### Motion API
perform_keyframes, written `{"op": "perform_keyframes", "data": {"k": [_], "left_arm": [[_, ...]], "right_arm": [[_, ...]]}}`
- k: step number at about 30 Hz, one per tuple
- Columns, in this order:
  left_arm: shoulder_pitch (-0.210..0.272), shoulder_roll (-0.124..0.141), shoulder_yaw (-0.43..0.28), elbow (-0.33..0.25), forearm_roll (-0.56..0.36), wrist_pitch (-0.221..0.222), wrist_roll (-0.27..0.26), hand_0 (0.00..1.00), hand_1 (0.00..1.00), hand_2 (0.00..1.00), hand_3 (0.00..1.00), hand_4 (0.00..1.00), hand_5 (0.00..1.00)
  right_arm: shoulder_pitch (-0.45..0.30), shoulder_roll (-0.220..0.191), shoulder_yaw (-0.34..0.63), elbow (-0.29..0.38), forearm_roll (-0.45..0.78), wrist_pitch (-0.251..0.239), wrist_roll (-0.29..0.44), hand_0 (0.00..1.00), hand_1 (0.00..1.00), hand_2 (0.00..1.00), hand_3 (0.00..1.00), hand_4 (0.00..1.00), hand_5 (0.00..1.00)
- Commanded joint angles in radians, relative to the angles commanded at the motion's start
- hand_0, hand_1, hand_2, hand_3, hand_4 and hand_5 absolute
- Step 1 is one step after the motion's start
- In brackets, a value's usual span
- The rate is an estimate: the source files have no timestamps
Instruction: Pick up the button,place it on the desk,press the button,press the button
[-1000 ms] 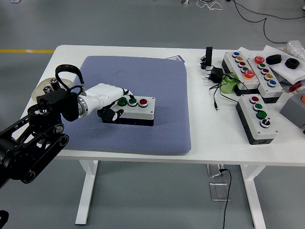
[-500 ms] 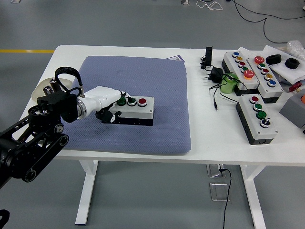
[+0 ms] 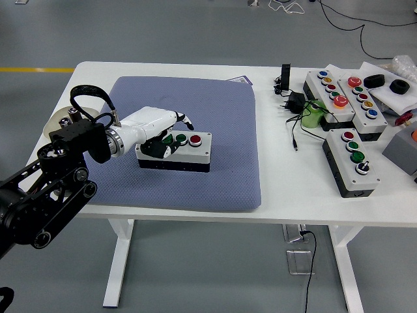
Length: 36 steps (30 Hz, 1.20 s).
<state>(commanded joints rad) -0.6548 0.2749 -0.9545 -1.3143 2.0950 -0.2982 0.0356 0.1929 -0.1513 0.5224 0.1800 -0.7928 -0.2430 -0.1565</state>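
On the blue-grey mat [image 3: 195, 104] covering the white surface [image 3: 287, 189], the button box [image 3: 186, 151] already sits set down, and the left robot hand [image 3: 163, 130], grasping nothing, hovers with fingers loosely extended over its green buttons, so one press apparently remains.

Four button boxes [image 3: 174, 150], one blue pad [image 3: 195, 111], one white table [image 3: 280, 189], one robot hand [image 3: 159, 127]

Matt woven blue cloth pad [image 3: 195, 111]; glossy white plastic button box [image 3: 189, 151].
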Motion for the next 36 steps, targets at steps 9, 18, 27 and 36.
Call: {"op": "perform_keyframes", "data": {"k": [9, 18, 27, 36], "left_arm": [[-0.029, -0.030, 0.027, 0.039, 0.001, -0.008, 0.008, 0.009, 0.002, 0.045, 0.745, 0.532, 0.005], [-0.058, -0.059, 0.058, 0.089, -0.003, -0.022, 0.012, 0.008, 0.002, 0.045, 0.745, 0.532, 0.003], [-0.057, -0.069, 0.080, 0.141, -0.017, -0.013, 0.013, 0.010, 0.002, 0.045, 0.744, 0.530, 0.002], [-0.050, -0.065, 0.073, 0.123, -0.022, -0.017, 0.012, 0.009, 0.002, 0.045, 0.743, 0.528, 0.002]], "right_arm": [[0.000, 0.000, 0.001, 0.000, 0.000, 0.000, 0.001, 0.646, 0.530, 0.557, 0.631, 0.234, 0.253], [0.000, -0.001, 0.000, 0.000, 0.001, 0.001, 0.001, 0.646, 0.530, 0.557, 0.631, 0.235, 0.254], [-0.005, -0.002, -0.004, 0.000, 0.006, 0.001, 0.001, 0.645, 0.530, 0.557, 0.631, 0.236, 0.253], [-0.010, -0.002, -0.005, 0.000, 0.006, 0.000, 0.000, 0.645, 0.530, 0.557, 0.632, 0.236, 0.253]]}}
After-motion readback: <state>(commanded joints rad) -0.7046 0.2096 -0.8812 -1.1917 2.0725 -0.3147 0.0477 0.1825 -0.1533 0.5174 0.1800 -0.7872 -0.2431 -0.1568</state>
